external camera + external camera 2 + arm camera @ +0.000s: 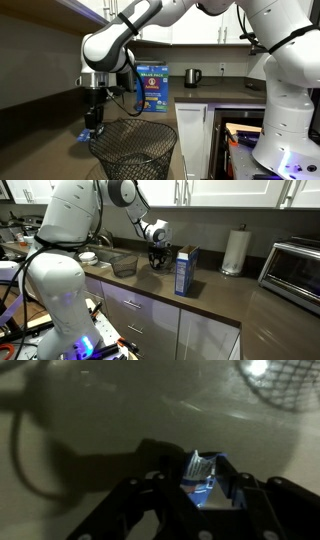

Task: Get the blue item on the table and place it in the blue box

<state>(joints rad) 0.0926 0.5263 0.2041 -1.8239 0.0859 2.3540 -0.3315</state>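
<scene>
In the wrist view my gripper [203, 498] is closing around the small flat blue packet [197, 468] with white markings on the dark countertop. In both exterior views the gripper [93, 120] [157, 259] points down beside the black wire basket [135, 150] [124, 266]. A bit of blue [84, 134] shows at the fingertips. The basket's rim [285, 375] shows at the top right of the wrist view. The tall blue food carton [153, 90] [186, 270] stands upright on the counter a little beyond the gripper.
A metal kettle [193, 75] stands at the back of the counter. A paper towel roll [235, 252] and a toaster oven [295, 270] stand further along. Cabinets hang above. The robot's white base [285, 100] is at the counter's end.
</scene>
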